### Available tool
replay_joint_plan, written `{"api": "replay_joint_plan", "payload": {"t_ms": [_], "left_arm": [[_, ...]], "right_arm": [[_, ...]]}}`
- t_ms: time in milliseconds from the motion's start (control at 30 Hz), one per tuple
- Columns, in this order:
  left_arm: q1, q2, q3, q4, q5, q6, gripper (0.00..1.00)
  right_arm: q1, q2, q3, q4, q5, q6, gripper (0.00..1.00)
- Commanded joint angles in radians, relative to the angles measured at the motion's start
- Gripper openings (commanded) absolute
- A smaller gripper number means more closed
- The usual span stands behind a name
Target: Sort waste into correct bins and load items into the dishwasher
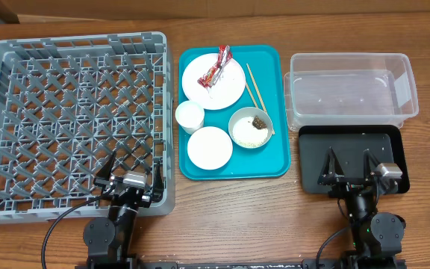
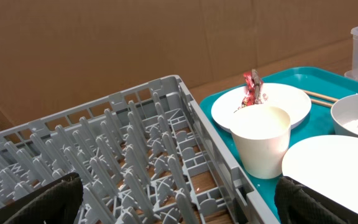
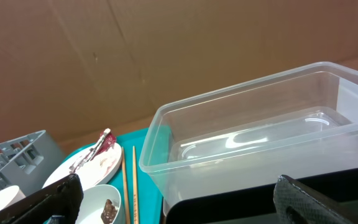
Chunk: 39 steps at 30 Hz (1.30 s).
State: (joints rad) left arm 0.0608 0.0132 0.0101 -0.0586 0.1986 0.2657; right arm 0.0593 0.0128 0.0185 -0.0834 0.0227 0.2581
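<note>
The grey dish rack [image 1: 73,119] fills the left of the table. The teal tray [image 1: 271,161] holds a large white plate [image 1: 226,90] with a red-and-white wrapper [image 1: 219,66] on it, a small cup [image 1: 189,116], an overturned-looking white bowl [image 1: 210,147], a bowl with rice and brown bits [image 1: 251,127] and chopsticks [image 1: 257,93]. The clear tub [image 1: 349,86] and black tray [image 1: 349,157] lie at the right. My left gripper [image 1: 131,173] is open over the rack's front right corner. My right gripper [image 1: 349,168] is open over the black tray. No tissue shows.
A brown cardboard wall stands behind the table in both wrist views. Bare wood table shows in front of the teal tray [image 1: 234,217]. The rack's wall [image 2: 219,155] runs close beside the cup [image 2: 263,140] in the left wrist view.
</note>
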Motion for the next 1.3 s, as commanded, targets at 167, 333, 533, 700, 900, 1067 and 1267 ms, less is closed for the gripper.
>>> {"api": "replay_joint_plan", "payload": {"t_ms": [167,333,533,700,900,1067,1267], "left_arm": [[0.006,-0.009,-0.005,0.001,0.002,0.002,1.00],[0.006,-0.009,-0.005,0.001,0.002,0.002,1.00],[0.006,-0.009,-0.005,0.001,0.002,0.002,1.00],[0.006,-0.009,-0.005,0.001,0.002,0.002,1.00],[0.006,-0.009,-0.005,0.001,0.002,0.002,1.00],[0.006,-0.009,-0.005,0.001,0.002,0.002,1.00],[0.006,-0.009,-0.005,0.001,0.002,0.002,1.00]], "right_arm": [[-0.003,-0.010,-0.010,0.020,-0.022,0.002,1.00],[-0.003,-0.010,-0.010,0.049,-0.098,-0.044,1.00],[-0.003,-0.010,0.009,0.087,-0.191,-0.107,1.00],[-0.003,-0.006,0.086,0.077,-0.247,-0.140,1.00],[-0.003,0.123,0.284,-0.014,-0.326,-0.206,1.00],[-0.003,0.341,0.533,-0.153,-0.362,-0.241,1.00],[-0.003,0.625,0.852,-0.383,-0.361,-0.241,1.00]]}}
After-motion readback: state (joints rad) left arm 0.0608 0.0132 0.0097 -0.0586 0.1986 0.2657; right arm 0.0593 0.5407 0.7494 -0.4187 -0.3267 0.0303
